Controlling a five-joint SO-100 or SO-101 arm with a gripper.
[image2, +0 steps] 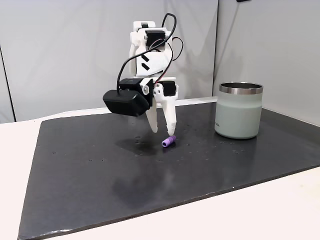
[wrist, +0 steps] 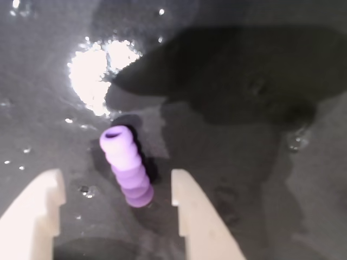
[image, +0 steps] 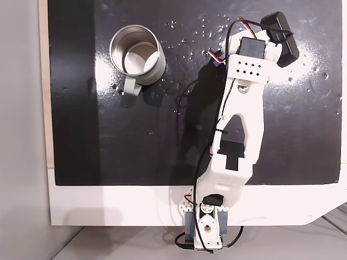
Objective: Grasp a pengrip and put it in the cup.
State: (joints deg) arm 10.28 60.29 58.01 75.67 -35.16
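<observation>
Since the claw (wrist: 116,200) hangs open and empty with its fingers either side of the pengrip (wrist: 126,168), the likely failure is a finger tip nudging the round tube so it rolls or squirts out as the jaws close. The pengrip lies flat on the black mat (image2: 100,170) of the desk, well apart from the cup (image2: 239,110). In the wrist view its long axis runs roughly along the fingers, slightly tilted, with the open end pointing away from the claw.

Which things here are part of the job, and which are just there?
Job:
pengrip, lying on the mat between the open fingers
cup
gripper

Just there:
black mat
white table
</observation>
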